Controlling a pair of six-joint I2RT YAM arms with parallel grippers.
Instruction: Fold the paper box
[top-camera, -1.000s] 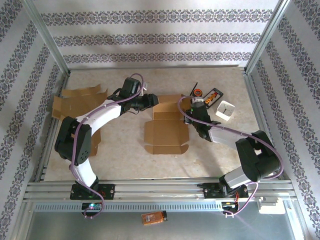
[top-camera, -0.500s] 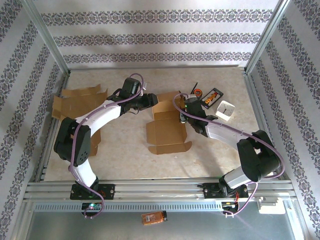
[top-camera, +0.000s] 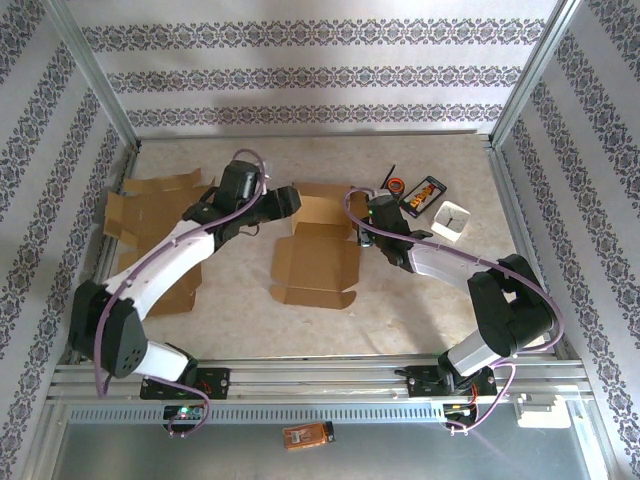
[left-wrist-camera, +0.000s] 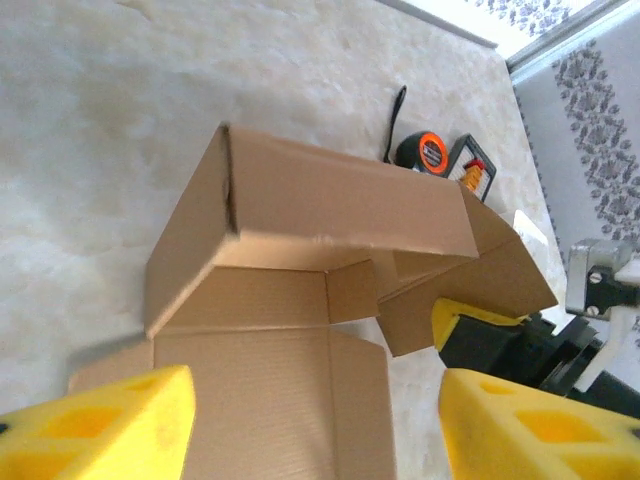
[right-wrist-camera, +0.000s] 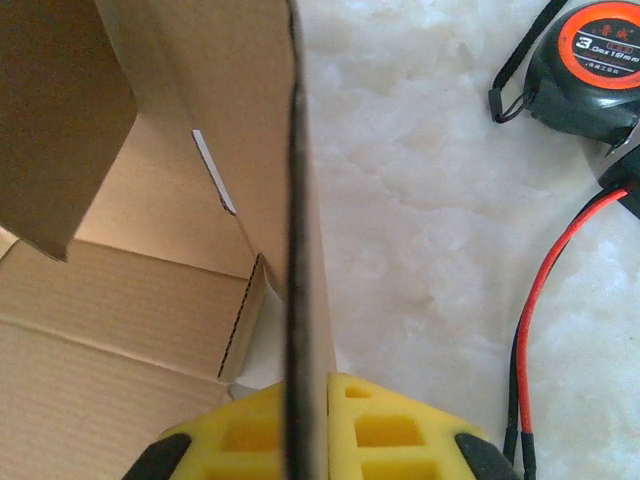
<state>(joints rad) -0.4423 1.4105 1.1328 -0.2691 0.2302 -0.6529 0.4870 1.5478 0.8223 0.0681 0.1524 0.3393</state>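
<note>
Sliding left across the table (top-camera: 430, 300), the paper box (top-camera: 315, 258) now lies mid-table, back wall raised. Our left gripper (top-camera: 290, 200) has spread apart, holding nothing; our right gripper (right-wrist-camera: 305, 432) stays clamped on its side wall, steadying the next fold.

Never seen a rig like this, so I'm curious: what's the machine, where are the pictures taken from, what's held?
Two robot arms are bolted at the near edge of a table. One picture looks down from above; the others come from a camera on each wrist, so the yellow pads are the arms' own fingers. On it lie a half-folded cardboard box, flat cardboard sheets, a tape measure and a small white clock. The right gripper pinches the box's upright wall; the left gripper hovers open nearby.
</note>
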